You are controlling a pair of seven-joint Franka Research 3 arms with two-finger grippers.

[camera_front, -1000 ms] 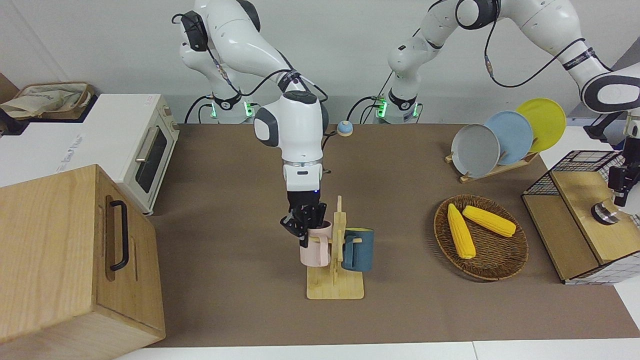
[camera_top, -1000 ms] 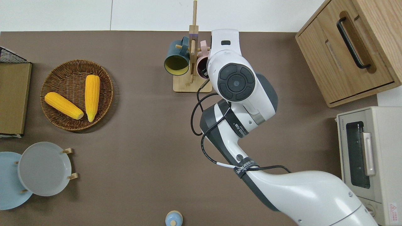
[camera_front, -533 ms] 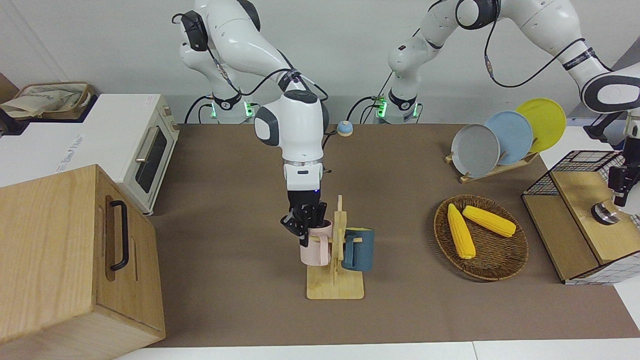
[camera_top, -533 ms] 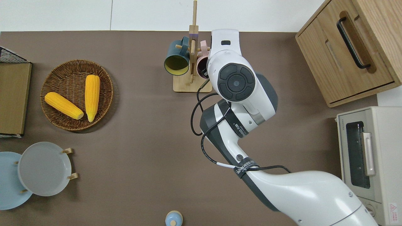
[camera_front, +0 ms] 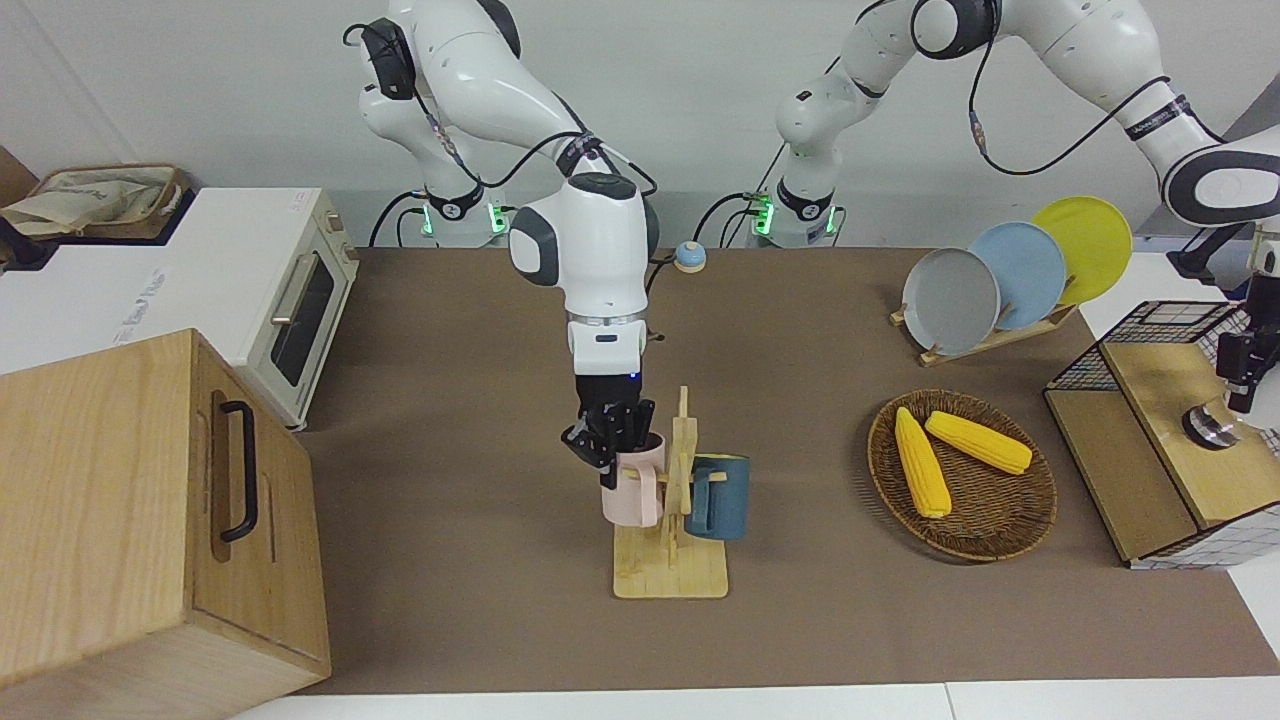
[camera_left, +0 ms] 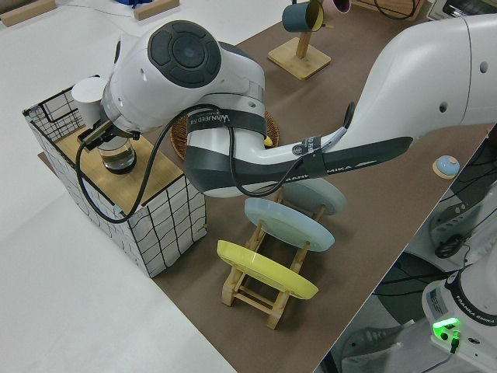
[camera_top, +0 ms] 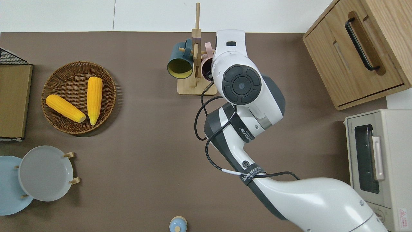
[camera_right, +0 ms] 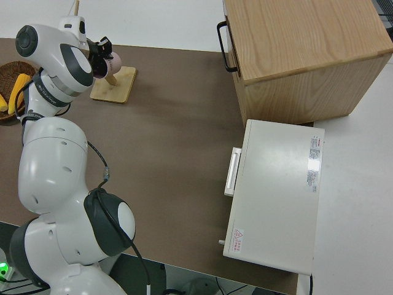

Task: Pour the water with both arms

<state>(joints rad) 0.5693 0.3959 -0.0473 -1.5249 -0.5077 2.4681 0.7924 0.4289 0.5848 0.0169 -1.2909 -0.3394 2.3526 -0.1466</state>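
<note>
From the front, the right gripper [camera_front: 612, 440] pinches the pink mug's [camera_front: 632, 490] rim on the wooden rack [camera_front: 672, 572], beside the blue mug [camera_front: 722, 497]. Overhead, the arm hides that grip. The left side view shows the left gripper [camera_left: 99, 134] over a glass [camera_left: 118, 158] on the wire crate [camera_left: 167, 225]; I cannot tell its fingers' state.

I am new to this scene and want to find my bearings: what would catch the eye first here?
The right gripper is shut on the rim of the pale pink mug on the wooden mug stand mid-table, beside a dark blue mug. Toward the left arm's end lies a round wicker basket holding two yellow corn cobs. The left gripper hangs at a wire-mesh crate.
</note>
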